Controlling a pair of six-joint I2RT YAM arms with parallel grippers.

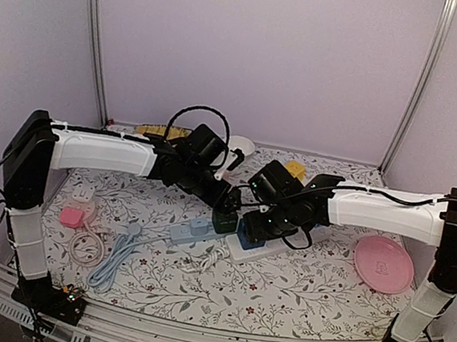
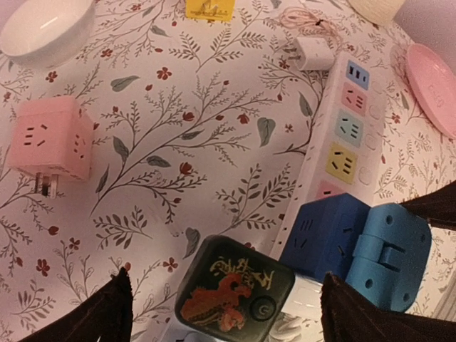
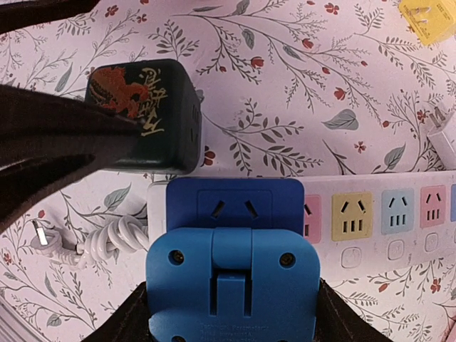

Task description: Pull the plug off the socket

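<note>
Half done, we judge | right jaws grasp blue cube plug (image 3: 231, 263), seated in white socket strip (image 3: 413, 246) | left jaws released

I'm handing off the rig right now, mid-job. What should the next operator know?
Left claw: open, straddling the black cube, not gripping it.
Right claw: shut on the blue plug cube.
That cube sits seated at the end of the white power strip, black cube beside it.
Done: grasp only.
Left to do: pull the blue plug cube off the strip.
</note>
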